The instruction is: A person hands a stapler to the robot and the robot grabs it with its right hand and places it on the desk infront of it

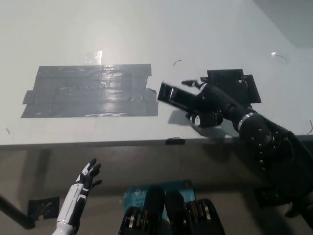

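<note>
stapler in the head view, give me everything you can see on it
The stapler is a black, oblong block, matte apart from faint glare; its parts are too dark to separate. It lies nearly level, low over the white desk, its free end reaching the grey tape patch. The black right hand is shut on its other end. Desk contact is unclear.

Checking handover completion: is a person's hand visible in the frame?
No, only the black right hand holding the stapler and the white left hand show.

stapler (175, 96) rear hidden by right hand (208, 105)
</note>
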